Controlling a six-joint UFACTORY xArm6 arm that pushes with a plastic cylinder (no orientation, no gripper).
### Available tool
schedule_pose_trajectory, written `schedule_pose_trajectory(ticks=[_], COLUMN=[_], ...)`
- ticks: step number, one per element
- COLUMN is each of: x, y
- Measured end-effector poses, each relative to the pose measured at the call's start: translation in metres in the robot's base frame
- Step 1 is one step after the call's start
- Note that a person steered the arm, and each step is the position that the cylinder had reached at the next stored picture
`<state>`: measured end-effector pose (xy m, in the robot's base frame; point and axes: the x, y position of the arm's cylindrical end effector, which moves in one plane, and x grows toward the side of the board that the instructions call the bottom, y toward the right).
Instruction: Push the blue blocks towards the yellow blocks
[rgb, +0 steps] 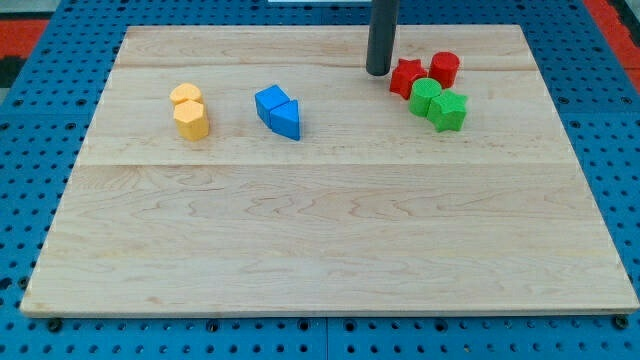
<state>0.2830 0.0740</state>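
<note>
Two blue blocks sit together left of the board's middle, near the view's top: a blue cube (269, 102) and a blue wedge (287, 120) touching it. Two yellow blocks stand to their left: a yellow heart-like block (185, 96) and a yellow hexagonal block (191, 119), touching each other. My tip (377, 72) rests on the board near the view's top, well to the right of the blue blocks and just left of the red star block (406, 77).
A red cylinder (444, 69) stands right of the red star. A green round block (425, 97) and a green star-like block (448, 110) sit below them. The wooden board (320, 240) lies on a blue pegboard surface.
</note>
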Motion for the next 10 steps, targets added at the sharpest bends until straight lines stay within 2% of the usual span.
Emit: schedule_pose_trajectory(ticks=[1, 2, 3, 4, 5, 6, 7, 9, 10], x=[0.002, 0.042, 0.072, 0.056, 0.072, 0.093, 0.093, 0.126, 0.130], y=[-0.001, -0.008, -0.088, -0.146, -0.095, -0.127, -0.183, -0.112, -0.112])
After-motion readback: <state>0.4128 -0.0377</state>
